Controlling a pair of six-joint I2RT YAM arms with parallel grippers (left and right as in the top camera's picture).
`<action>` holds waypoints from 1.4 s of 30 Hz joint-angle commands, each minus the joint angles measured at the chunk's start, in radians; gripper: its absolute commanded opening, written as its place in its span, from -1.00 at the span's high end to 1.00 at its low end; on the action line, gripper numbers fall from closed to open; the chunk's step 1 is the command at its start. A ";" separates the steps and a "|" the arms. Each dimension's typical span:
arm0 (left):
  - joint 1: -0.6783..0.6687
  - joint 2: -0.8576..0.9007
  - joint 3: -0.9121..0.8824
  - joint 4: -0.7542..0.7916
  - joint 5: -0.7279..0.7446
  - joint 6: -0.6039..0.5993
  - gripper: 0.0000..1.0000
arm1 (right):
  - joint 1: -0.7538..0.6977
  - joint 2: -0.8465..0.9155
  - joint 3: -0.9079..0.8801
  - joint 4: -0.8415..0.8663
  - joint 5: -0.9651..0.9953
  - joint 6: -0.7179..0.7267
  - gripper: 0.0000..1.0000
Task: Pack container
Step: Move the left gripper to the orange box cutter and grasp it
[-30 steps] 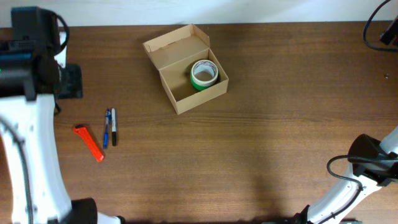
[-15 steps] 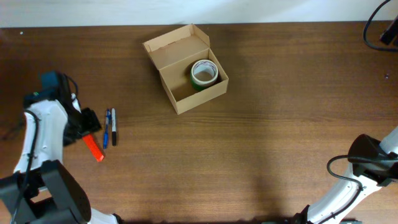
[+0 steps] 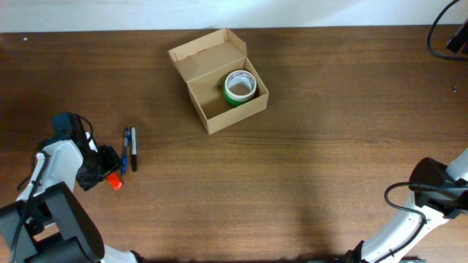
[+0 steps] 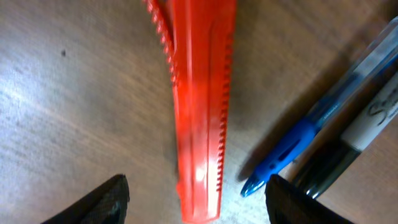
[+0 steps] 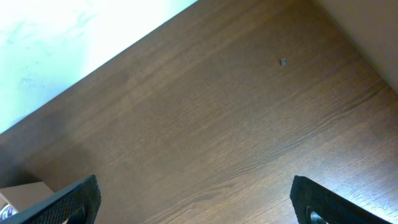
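Observation:
The tan cardboard container [image 3: 234,109] stands open at the table's upper middle, flap lid raised at the back, with a green tape roll [image 3: 240,87] inside on its right. My left gripper [image 3: 101,166] is open and low over a red utility knife [image 4: 199,106], whose end lies between the fingertips [image 4: 198,199]. In the overhead view only the knife's lower end [image 3: 114,181] shows beside the gripper. A blue pen [image 4: 314,130] and a black marker [image 4: 360,134] lie just right of the knife. My right gripper [image 5: 198,202] is open and empty above bare wood.
The blue pen [image 3: 125,150] and black marker [image 3: 134,148] lie side by side left of the container. The right arm's base [image 3: 431,186] sits at the lower right. A black cable [image 3: 446,29] hangs at the upper right corner. The container's corner [image 5: 22,194] peeks into the right wrist view.
The left arm swung down from the upper left onto the red knife, and its gripper now covers most of it. The right arm and the container have not moved.

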 commanded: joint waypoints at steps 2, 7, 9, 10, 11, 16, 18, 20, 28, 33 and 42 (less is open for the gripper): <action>0.004 -0.013 -0.005 0.054 0.017 0.009 -0.40 | -0.001 -0.012 0.005 0.003 -0.008 0.005 -0.98; 0.004 -0.011 -0.005 0.117 0.018 0.009 -0.40 | -0.001 -0.012 0.005 0.003 -0.008 0.005 -0.98; 0.006 -0.007 -0.005 0.136 0.019 0.009 -0.40 | -0.001 -0.012 0.005 0.003 -0.008 0.005 -0.98; 0.006 -0.005 -0.005 0.141 0.019 0.009 -0.40 | -0.001 -0.012 0.005 0.003 -0.008 0.005 -0.98; 0.006 0.000 -0.005 0.143 0.019 0.009 -0.40 | -0.001 -0.012 0.005 0.003 -0.008 0.005 -0.98; 0.006 0.068 -0.005 0.150 0.019 0.008 -0.40 | -0.001 -0.012 0.005 0.003 -0.008 0.005 -0.98; 0.006 0.103 -0.005 0.150 0.019 0.008 -0.40 | -0.001 -0.012 0.005 0.003 -0.008 0.005 -0.98; 0.005 0.137 -0.005 0.150 0.019 0.008 -0.40 | -0.001 -0.012 0.005 0.003 -0.008 0.005 -0.98; 0.006 0.182 -0.005 0.158 0.020 -0.011 0.23 | -0.001 -0.012 0.005 0.003 -0.008 0.005 -0.98; 0.006 0.182 0.006 0.154 0.042 -0.015 0.96 | -0.001 -0.012 0.005 0.003 -0.008 0.005 -0.99; 0.005 0.180 0.171 -0.032 0.052 -0.013 0.96 | -0.001 -0.012 0.005 0.003 -0.008 0.005 -0.98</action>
